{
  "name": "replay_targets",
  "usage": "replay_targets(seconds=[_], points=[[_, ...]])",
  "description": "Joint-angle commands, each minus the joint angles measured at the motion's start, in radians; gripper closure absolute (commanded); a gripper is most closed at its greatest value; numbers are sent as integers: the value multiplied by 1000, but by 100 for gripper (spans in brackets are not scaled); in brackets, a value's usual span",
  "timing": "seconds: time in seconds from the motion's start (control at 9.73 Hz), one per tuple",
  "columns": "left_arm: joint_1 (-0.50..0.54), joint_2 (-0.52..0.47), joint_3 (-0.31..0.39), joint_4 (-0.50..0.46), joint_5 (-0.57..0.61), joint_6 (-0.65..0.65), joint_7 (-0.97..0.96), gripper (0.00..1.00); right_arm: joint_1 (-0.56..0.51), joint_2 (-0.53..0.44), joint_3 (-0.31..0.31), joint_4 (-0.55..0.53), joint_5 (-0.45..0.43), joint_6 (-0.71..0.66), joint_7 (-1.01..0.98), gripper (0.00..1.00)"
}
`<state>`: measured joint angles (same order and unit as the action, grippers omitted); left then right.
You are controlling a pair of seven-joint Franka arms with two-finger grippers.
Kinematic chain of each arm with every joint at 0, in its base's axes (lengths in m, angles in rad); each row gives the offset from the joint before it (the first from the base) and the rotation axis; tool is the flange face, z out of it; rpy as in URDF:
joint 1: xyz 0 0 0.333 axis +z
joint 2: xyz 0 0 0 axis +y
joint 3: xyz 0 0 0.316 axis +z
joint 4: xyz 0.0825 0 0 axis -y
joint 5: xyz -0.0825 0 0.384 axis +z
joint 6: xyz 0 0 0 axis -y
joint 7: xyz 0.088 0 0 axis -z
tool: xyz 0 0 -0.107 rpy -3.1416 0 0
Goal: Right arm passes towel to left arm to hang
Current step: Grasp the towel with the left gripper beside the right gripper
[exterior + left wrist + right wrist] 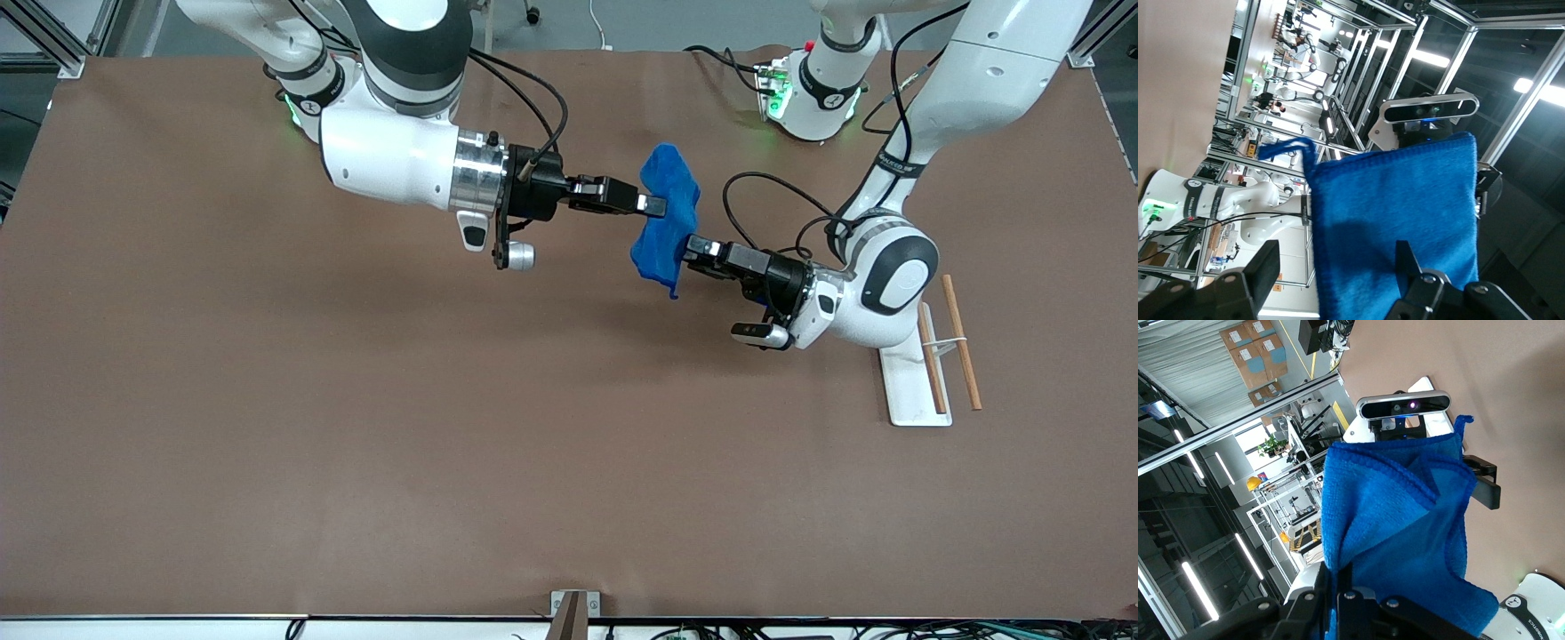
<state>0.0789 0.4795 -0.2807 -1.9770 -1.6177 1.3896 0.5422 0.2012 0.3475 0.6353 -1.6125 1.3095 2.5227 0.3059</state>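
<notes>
The blue towel (667, 213) hangs in the air over the table between the two arms. My right gripper (656, 206), reaching from the right arm's base, is shut on one bunched edge of the towel (1398, 520), pinched between its fingers (1341, 570). My left gripper (689, 249) comes from the left arm's end and stands open at the towel's lower part. In the left wrist view the towel (1405, 213) hangs flat, with its edge between the spread fingers (1265, 267). The towel's corner loop (1281, 148) sticks out to the side.
A rack with a white base (911, 391) and wooden rods (962, 342) stands toward the left arm's end of the table, beside the left arm's wrist. Brown tabletop (356, 427) spreads around, with the arm bases along the edge farthest from the front camera.
</notes>
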Motion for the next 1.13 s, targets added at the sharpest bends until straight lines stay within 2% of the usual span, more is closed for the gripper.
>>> replay_targets(seconds=[0.0, 0.72, 1.03], points=[[4, 13, -2, -13, -10, -7, 22, 28, 7, 8, 6, 13, 25, 15, -13, 100], [38, -15, 1, -14, 2, -58, 10, 51, 7, 8, 6, 13, 25, 15, -13, 100], [68, -15, 0, -13, 21, -84, 9, 54, 9, 8, 4, 13, 25, 13, -13, 100]])
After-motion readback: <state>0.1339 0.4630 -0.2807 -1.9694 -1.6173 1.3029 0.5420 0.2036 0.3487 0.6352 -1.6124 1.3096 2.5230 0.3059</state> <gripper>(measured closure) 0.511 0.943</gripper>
